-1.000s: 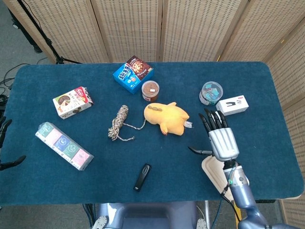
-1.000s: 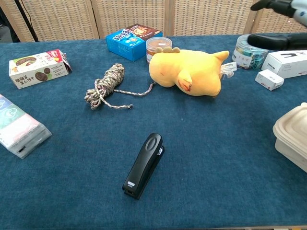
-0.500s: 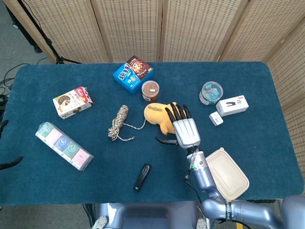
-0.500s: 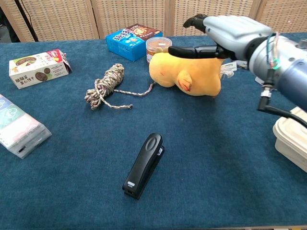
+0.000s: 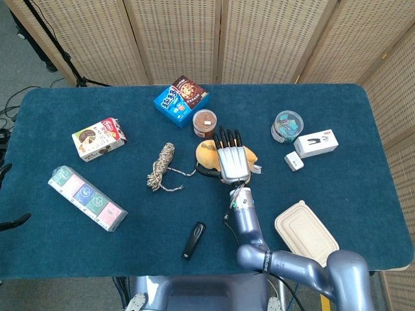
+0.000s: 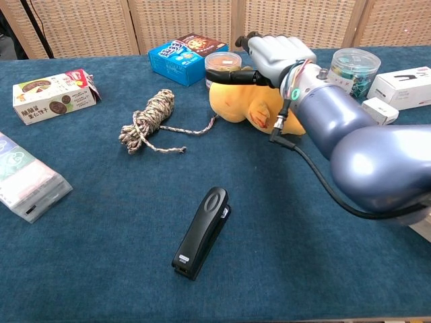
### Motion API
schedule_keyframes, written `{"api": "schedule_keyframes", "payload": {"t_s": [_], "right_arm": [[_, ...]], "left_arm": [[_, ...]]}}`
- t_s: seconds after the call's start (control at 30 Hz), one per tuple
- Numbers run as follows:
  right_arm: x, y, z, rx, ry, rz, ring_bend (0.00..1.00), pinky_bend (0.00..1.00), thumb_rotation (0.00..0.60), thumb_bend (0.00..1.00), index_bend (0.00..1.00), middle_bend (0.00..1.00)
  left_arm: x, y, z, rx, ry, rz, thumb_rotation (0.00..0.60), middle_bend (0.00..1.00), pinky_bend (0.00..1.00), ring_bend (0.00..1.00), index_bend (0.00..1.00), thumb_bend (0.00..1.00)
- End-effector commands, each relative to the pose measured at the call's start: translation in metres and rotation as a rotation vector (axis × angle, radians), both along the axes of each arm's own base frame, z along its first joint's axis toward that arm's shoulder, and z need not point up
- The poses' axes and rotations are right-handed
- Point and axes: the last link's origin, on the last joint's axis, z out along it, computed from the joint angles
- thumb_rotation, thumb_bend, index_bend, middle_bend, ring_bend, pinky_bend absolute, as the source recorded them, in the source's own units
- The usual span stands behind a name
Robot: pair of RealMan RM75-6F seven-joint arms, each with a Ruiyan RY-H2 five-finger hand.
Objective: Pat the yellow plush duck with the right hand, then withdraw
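Right hand laid flat over the yellow plush duck, palm down, fingers spread and gripping nothing; contact with the fabric likely but not certain from either view. Duck lying on its side at mid-desk, just in front of the brown-lidded cup and the blue cookie box, with the coiled rope trailing a loose end to its left flank. Left hand out of sight in the chest view, its fingers showing at the left edge of the head view.

Main hazard, by judgement: too firm a press, shoving the soft toy back into the cup standing almost against it and tipping it over. Second hazard: fingertips reaching beyond the duck's back toward the cup, so a forward slide during the pat liable to knock it directly. On withdrawal, thumb stretched along the duck's front side, apt to snag the plush or its white tag and drag the toy along. Forearm, passing low over the desk in the chest view, well able to sweep the small white box or the clear jar of clips on a careless retreat to the right. Black stapler well apart, little threatened.
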Motion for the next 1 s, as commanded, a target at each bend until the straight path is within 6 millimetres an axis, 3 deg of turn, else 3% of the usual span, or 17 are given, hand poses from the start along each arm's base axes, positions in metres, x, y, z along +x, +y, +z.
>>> {"api": "schedule_keyframes", "payload": {"t_s": [0.03,0.4,0.7,1.0], "right_arm": [[0.015,-0.009,-0.021,0.023,-0.057,-0.036,0.0,0.0,0.0,0.0,0.04,0.0],[0.004,-0.017,-0.031,0.013,-0.08,-0.07,0.0,0.0,0.0,0.0,0.02,0.0],[-0.022,-0.026,-0.031,-0.036,-0.072,-0.094,0.0,0.0,0.0,0.0,0.02,0.0],[-0.054,-0.019,-0.026,-0.005,-0.131,-0.179,0.0,0.0,0.0,0.0,0.02,0.0]], "left_arm": [[-0.001,0.001,0.0,-0.004,-0.002,0.004,0.6,0.0,0.0,0.0,0.0,0.0],[-0.002,0.003,0.001,-0.004,-0.008,0.013,0.6,0.0,0.0,0.0,0.0,0.0],[0.0,0.001,-0.002,-0.012,-0.002,0.007,0.6,0.0,0.0,0.0,0.0,0.0],[0.001,0.002,-0.003,-0.016,0.005,0.01,0.6,0.0,0.0,0.0,0.0,0.0]]}}
